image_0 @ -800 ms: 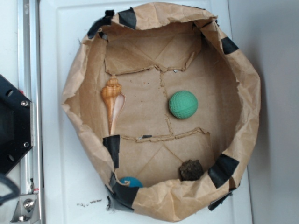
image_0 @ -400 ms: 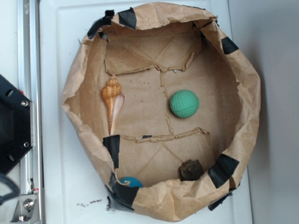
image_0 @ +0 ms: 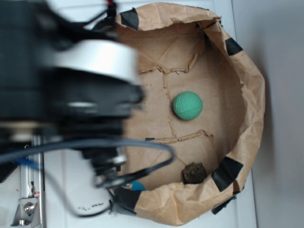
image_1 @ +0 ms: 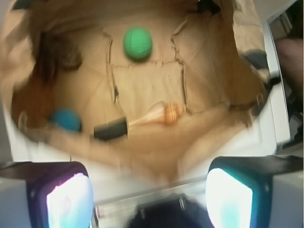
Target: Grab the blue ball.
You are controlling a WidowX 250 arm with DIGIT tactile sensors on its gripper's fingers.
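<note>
White tabletop (image_0: pixel 280 71) surrounds a round brown paper basin (image_0: pixel 247 80) whose crumpled rim is patched with strips of black tape (image_0: pixel 227 173). From the exterior view, the blurred black and silver robot arm (image_0: pixel 71 90) fills the left half of the picture and hides that side of the basin; a dark cable (image_0: pixel 142 164) loops under it. Only a sliver of the blue ball (image_0: pixel 137 185) shows there, at the near rim of the basin, just beside a tape patch and below the arm. A green dimpled ball (image_0: pixel 187 105) lies on the basin floor toward the right, well apart from the blue one, and a dark brown lumpy chunk (image_0: pixel 194 173) sits near the bottom right wall, close to the tape. The wrist view, which is blurred, shows what the arm covers: a tan spiral seashell (image_1: pixel 159 115) lies on the floor with its narrow end touching a black tape strip (image_1: pixel 110 129), and the blue ball (image_1: pixel 65 119) appears whole, tucked against the paper wall at the left of that picture. The green ball (image_1: pixel 137 43) sits at the top, with the brown chunk (image_1: pixel 59 54) a dark smear at upper left. The gripper (image_1: pixel 149 202) hangs above the basin's edge, its two fingers (image_1: pixel 64 199) spread wide at the bottom corners of the wrist view, pinching nothing.
</note>
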